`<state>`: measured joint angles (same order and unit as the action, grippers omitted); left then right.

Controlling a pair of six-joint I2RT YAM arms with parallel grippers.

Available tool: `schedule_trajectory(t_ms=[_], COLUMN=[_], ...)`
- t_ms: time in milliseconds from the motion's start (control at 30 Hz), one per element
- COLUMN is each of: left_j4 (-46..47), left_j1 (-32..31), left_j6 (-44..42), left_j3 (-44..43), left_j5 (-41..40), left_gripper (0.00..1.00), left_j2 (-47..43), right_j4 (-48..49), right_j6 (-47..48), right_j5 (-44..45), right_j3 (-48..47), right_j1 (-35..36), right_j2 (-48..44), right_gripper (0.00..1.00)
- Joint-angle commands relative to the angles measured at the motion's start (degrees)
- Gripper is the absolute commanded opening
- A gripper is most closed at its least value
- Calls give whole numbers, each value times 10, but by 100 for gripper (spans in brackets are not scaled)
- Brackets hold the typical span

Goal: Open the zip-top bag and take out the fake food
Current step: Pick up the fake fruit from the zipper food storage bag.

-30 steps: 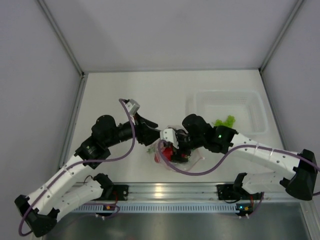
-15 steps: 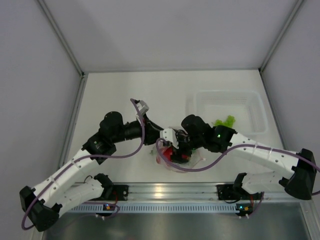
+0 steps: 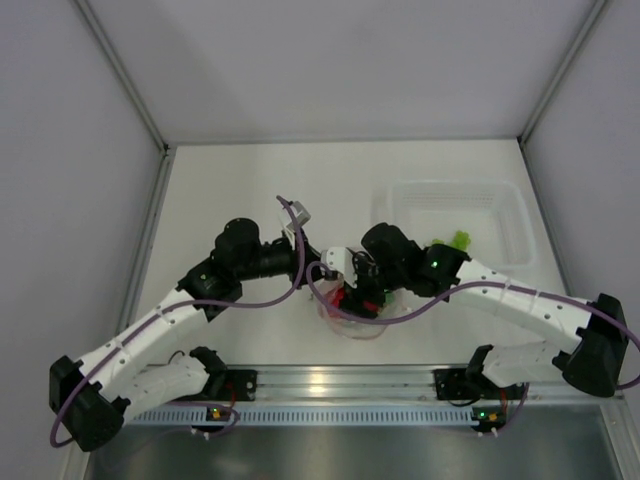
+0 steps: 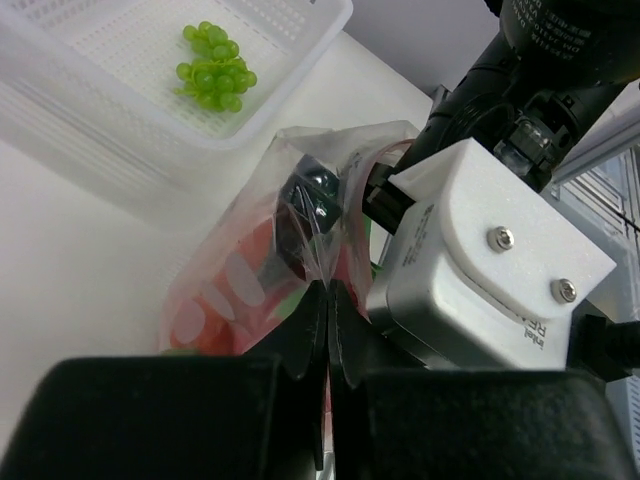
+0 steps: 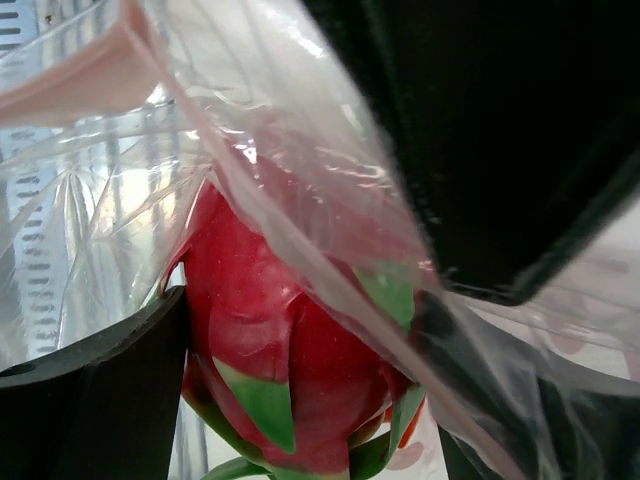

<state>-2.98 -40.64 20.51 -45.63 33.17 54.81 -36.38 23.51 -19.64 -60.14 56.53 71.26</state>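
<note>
From above, the zip-top bag [image 3: 355, 325] is seen on the table [image 3: 250, 180] near its front edge, met by the left gripper [image 3: 318, 270] and right gripper [image 3: 350, 295]; green grapes [image 3: 450, 242] lie in the tub [image 3: 455, 187]. At the left wrist, the jaws are pinched tight on the bag's film. At the right wrist, a dragon fruit [image 5: 270, 340] inside the bag is flanked by widely spread fingers [image 5: 90, 375]; a firm grip cannot be told

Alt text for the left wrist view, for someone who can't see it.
The left gripper pinches the edge of the clear bag, jaws shut; the right gripper reaches inside beside red food. Behind, green grapes lie in a white basket.
</note>
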Motion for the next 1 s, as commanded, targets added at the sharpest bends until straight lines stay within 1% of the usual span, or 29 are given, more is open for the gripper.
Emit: schedule_trajectory(t_ms=[0, 100, 133, 267, 300, 333, 600, 700, 833, 967], left_j4=[16, 24, 43, 61, 64, 80, 135, 163, 163, 163], left_j1=[-9, -9, -9, -9, -9, -9, -8, -8, -8, -8], left_j6=[-5, 5, 15, 41, 45, 58, 118, 133, 145, 153], left_j3=[-14, -16, -15, -13, -12, -6, 33, 48, 44, 49], left_j5=[36, 18, 7, -53, -84, -97, -223, -237, -251, -274], left_gripper=[0, 0, 0, 0, 0, 0, 0, 0, 0, 0], left_j2=[0, -8, -12, -19, -22, -22, -60, -64, -42, -25], right_j4=[52, 49, 48, 45, 41, 41, 28, 20, 5, 29], right_j6=[-23, -23, -23, -26, -27, -29, -37, -39, -21, -7], right_j5=[14, 15, 14, 6, 0, -1, 14, 7, 10, 2], right_j3=[-46, -38, -37, -31, -28, -25, 10, 11, 1, 7], right_j1=[-13, -13, -13, -12, -12, -10, 12, 22, 59, 83], right_j2=[-3, 0, 3, 9, 11, 14, 24, 26, 24, -9], right_gripper=[0, 0, 0, 0, 0, 0, 0, 0, 0, 0])
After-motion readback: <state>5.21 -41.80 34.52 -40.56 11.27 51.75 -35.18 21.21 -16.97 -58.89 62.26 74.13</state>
